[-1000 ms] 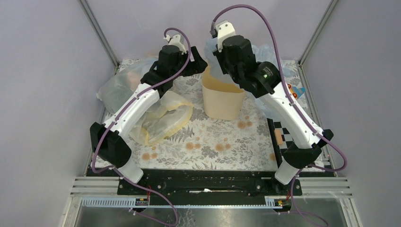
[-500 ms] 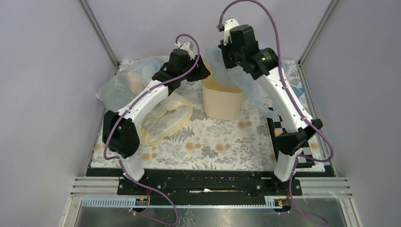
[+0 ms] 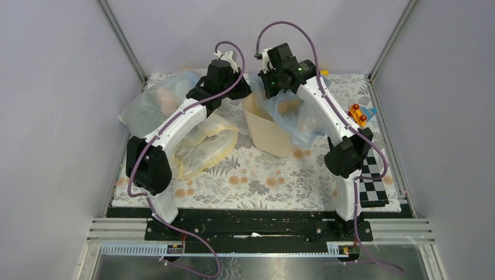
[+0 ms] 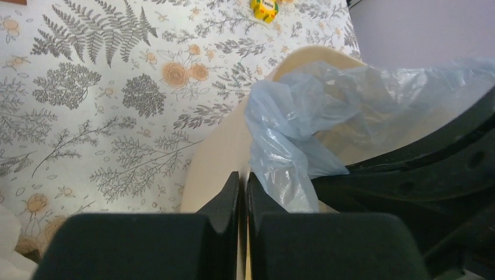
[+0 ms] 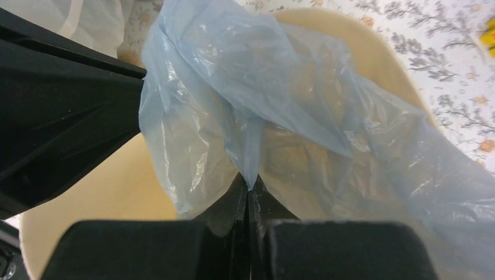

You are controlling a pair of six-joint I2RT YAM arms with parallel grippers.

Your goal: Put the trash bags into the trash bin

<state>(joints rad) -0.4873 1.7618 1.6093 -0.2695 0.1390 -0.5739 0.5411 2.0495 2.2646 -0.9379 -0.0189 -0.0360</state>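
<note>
The cream-beige trash bin (image 3: 265, 131) stands tilted at the back of the table, its mouth leaning left. The pale blue trash bag (image 3: 295, 119) lies over its mouth and hangs down its right side. My left gripper (image 3: 245, 90) sits at the bin's left rim. In the left wrist view that gripper (image 4: 242, 175) is shut with the bin (image 4: 216, 157) wall's edge between its fingers, the bag (image 4: 292, 128) just to the right. My right gripper (image 3: 269, 87) hovers over the mouth. Seen from its wrist, the right gripper (image 5: 248, 182) is shut on a fold of the bag (image 5: 251, 105) above the bin (image 5: 87, 192).
A bulky clear bag (image 3: 146, 102) lies at the back left, and a pale yellow bag (image 3: 204, 146) sits under my left arm. Small orange-red objects (image 3: 356, 114) lie at the right. A checkered board (image 3: 370, 175) is near the right arm's base, and a yellow item (image 4: 264, 7) lies beyond the bin.
My left gripper closed on the bin's rim. The right arm came down with the bag, and the bin went from upright to tilted.
</note>
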